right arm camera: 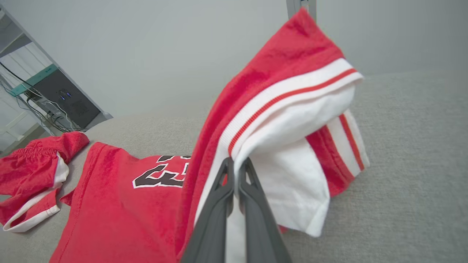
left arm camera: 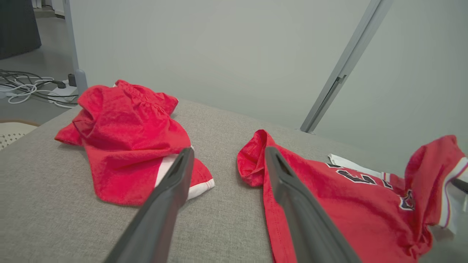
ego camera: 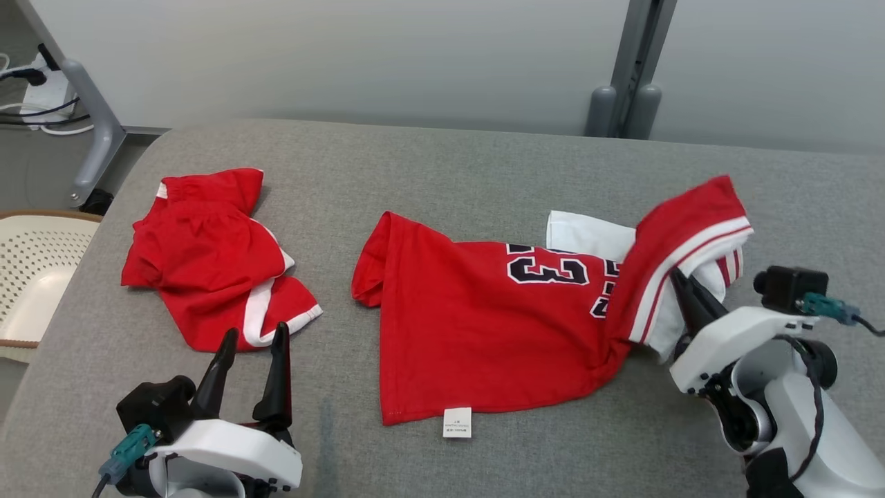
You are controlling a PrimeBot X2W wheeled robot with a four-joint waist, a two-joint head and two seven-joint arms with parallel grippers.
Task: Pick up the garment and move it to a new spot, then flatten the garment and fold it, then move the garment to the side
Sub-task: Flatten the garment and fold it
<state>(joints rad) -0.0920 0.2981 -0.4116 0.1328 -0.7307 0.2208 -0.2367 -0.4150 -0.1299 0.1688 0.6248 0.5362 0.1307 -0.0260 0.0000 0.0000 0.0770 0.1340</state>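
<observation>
Matt cloth jersey (ego camera: 484,339), coarse fabric tabletop (ego camera: 442,166)

Left gripper (ego camera: 256,330) sits at 7 o'clock in the head view, fingers spread wide, pointing to 12. Right gripper (ego camera: 681,278), at 4 o'clock, points to 11, pinched shut on the jersey (ego camera: 484,332).

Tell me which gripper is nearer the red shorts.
Left. The left gripper sits open just before the red shorts; the right gripper is far off, shut on the jersey.

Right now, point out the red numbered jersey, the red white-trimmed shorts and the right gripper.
red numbered jersey (ego camera: 470,346), head view, plain red body.
red white-trimmed shorts (ego camera: 207,270), head view, middle panel.
right gripper (right arm camera: 237,163), right wrist view, fingertips shut on jersey trim.
</observation>
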